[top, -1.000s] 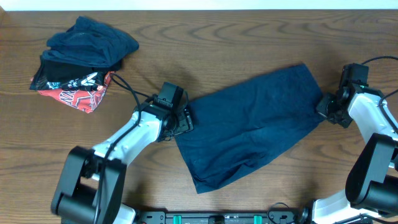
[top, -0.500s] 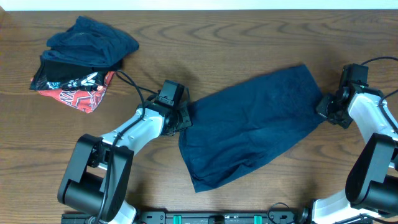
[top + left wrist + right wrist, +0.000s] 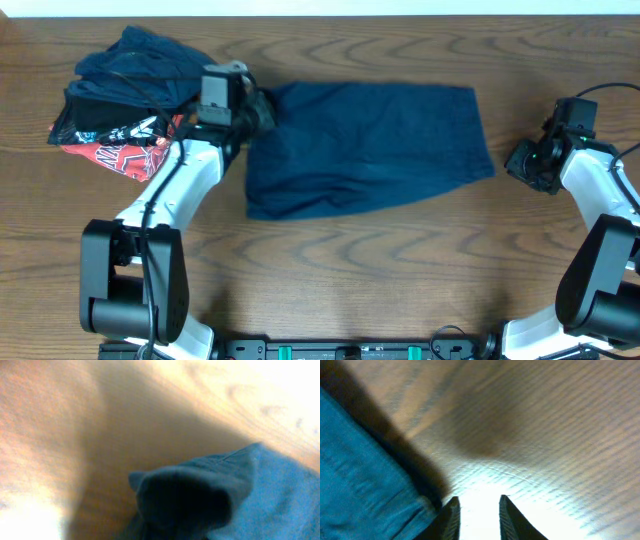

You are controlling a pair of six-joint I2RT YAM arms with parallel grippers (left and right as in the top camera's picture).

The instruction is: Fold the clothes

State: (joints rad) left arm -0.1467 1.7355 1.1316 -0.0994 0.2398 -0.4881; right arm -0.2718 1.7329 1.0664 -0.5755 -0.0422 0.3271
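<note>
Found wide navy garment [image 3: 370,145] spread mostly flat on table [image 3: 350,270], centre to slightly far, long side running left to right, near-left corner somewhat rumpled. Noted left pincer [image 3: 258,108] at the far-left corner, clenched on a bunched fold of cloth. Matched in left wrist view by navy garment [image 3: 200,495] gathered close under the lens, fingers themselves out of shot. Noted right pincer [image 3: 522,165] at right side of table, near the garment's right edge but apart from it. Checked in right wrist view: right pincer [image 3: 477,515] released, fingertips [image 3: 451,517] parted over bare table, navy garment [image 3: 360,475] lying to the left of them and not gripped. Recorded pile at far left, just beside the left arm: crumpled navy clothes [image 3: 145,65] heaped on a red garment [image 3: 125,148] bearing black-and-white print. Checked print for wording: too small and creased to read.
</note>
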